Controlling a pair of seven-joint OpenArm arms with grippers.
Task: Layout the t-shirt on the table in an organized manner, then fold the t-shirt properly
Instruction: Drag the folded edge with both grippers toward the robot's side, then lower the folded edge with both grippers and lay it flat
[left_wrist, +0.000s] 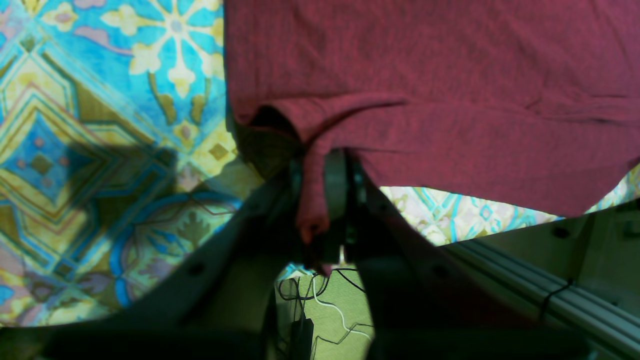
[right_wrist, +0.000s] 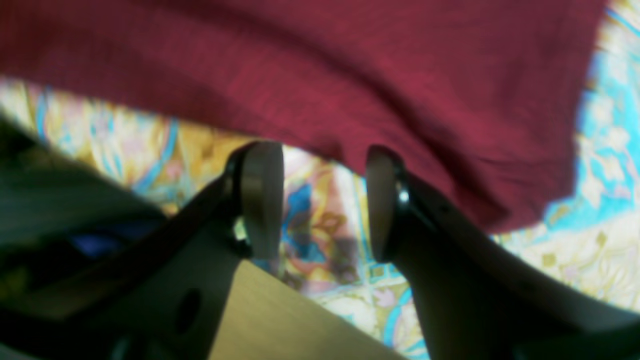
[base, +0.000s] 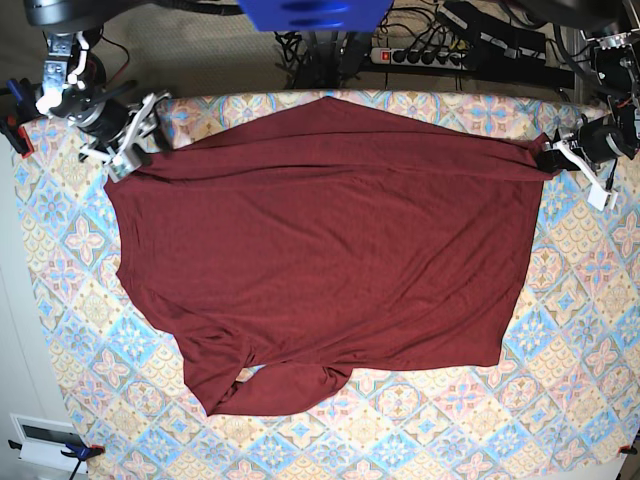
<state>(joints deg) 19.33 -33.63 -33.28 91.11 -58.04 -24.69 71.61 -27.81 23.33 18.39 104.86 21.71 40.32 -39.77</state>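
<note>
T-shirt (base: 330, 260): maroon knit, spread flat on tiled-pattern table (base: 580, 300), long axis left-right in base view.
Left gripper (left_wrist: 320, 200): clamped on shirt edge.
Right gripper (right_wrist: 322, 200): jaws apart, empty, at hem.

1. The worktop (base: 580, 330) wears a cloth of pastel blue, pink and cream diamond tiles with floral medallions.
2. The t-shirt (base: 330, 260) lies spread across it, reaching from the right tool (base: 135, 150) to the left tool (base: 562, 158).
</note>
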